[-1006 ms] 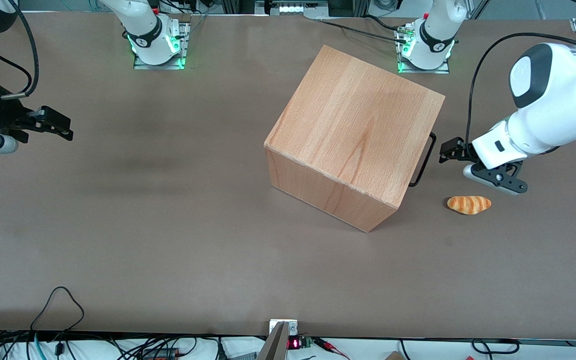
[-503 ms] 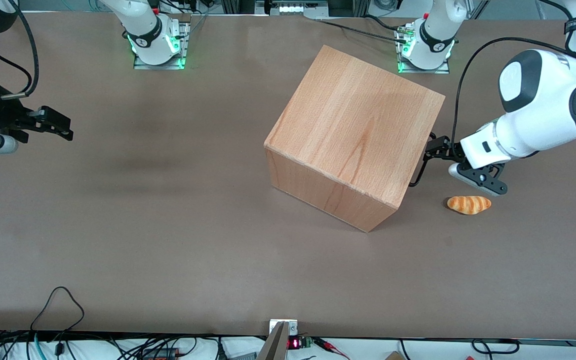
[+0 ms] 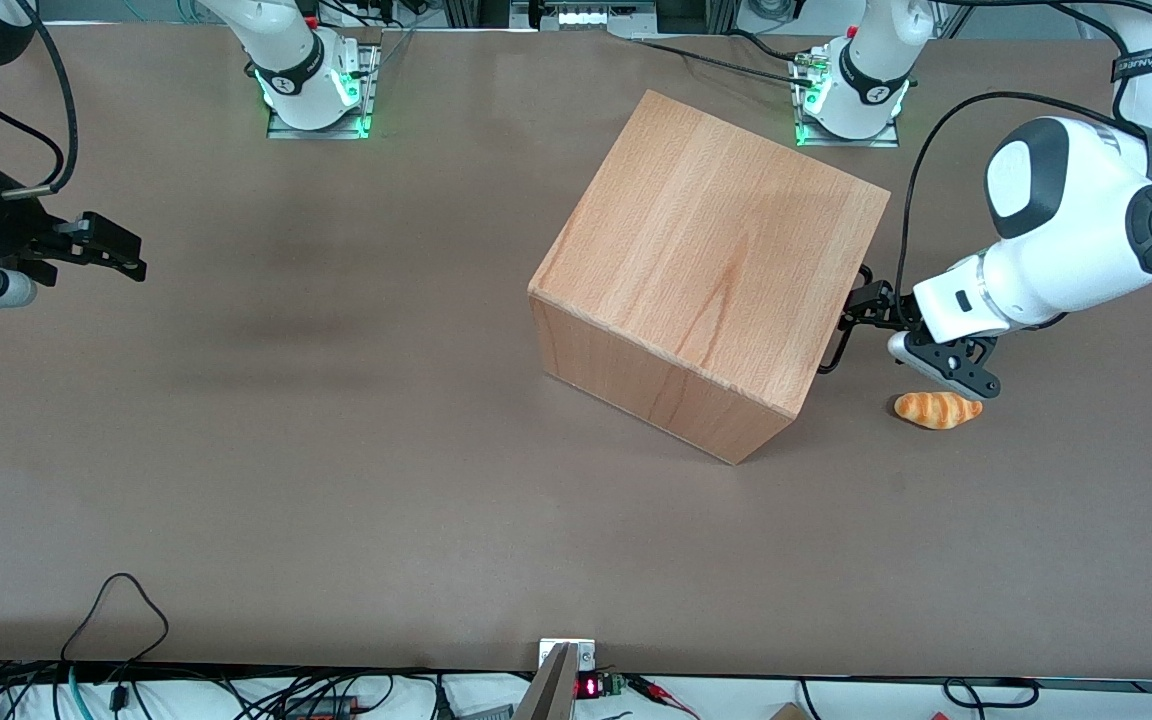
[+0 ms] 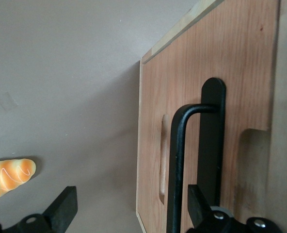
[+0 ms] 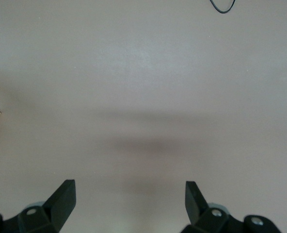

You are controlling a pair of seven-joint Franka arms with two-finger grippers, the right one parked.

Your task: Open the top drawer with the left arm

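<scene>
While spread wide around the top drawer's handle (image 4: 176, 165), end effector (image 4: 129, 206), croissant (image 3: 938, 409) just beside.

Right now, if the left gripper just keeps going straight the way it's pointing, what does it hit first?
Most likely the black bar handle of the top drawer. The left gripper is open at the cabinet's front, with the bar running between its fingers. Straight on, it would probably then meet the table top, though depth is unclear.
</scene>
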